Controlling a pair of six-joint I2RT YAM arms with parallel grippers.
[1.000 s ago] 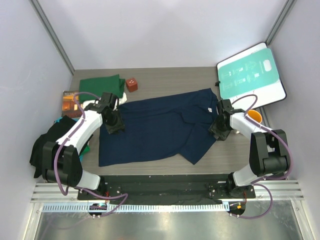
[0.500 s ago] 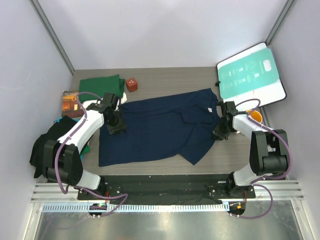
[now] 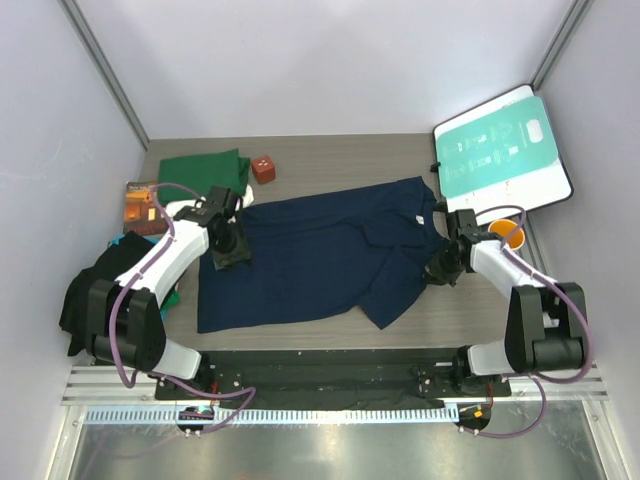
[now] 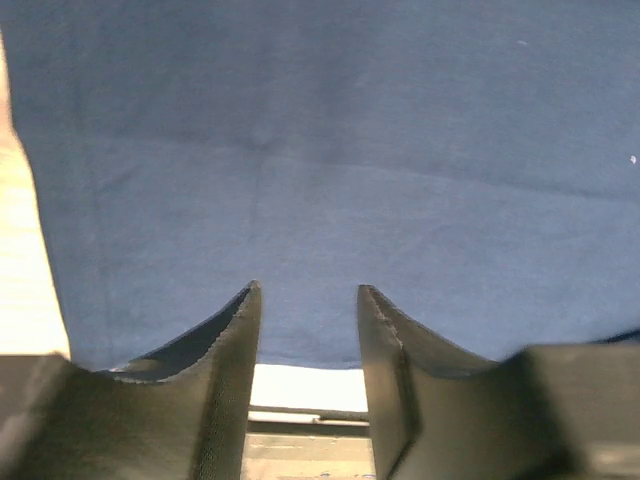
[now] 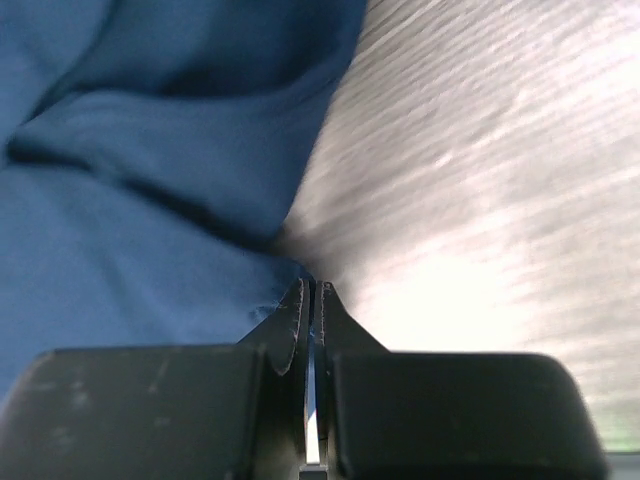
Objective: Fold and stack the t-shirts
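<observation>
Your left tool (image 3: 229, 248) stands narrowly open over the left end of the navy t-shirt (image 3: 320, 255). In the left wrist view its 2 fingers (image 4: 225, 350) are apart with nothing between them, only flat navy cloth (image 4: 350, 150) under and ahead of them and the shirt's edge just behind the tips; you cannot tell whether the pads press on the cloth. Your right tool (image 3: 441, 268) is closed at the navy shirt's right edge. In the right wrist view its tips (image 5: 312, 287) meet right where the blue cloth (image 5: 120, 250) ends and bare worktop (image 5: 480, 150) begins, touching the hem, but whether any cloth is caught between them cannot be told. The navy t-shirt lies spread across the middle of the worktop (image 3: 340, 155), its right part rumpled and folded over itself. Beyond its far left corner sits the dark green t-shirt (image 3: 205, 168), folded, with a small red-brown block (image 3: 264, 168) just beside it. A brown-orange book (image 3: 140, 203) lies left of the navy shirt, and dark cloth (image 3: 85, 290) hangs by the left arm. A teal-and-white board (image 3: 505, 150) leans beyond the navy shirt's right end, apart from it. Nothing lies on the navy shirt except the 2 tools.
</observation>
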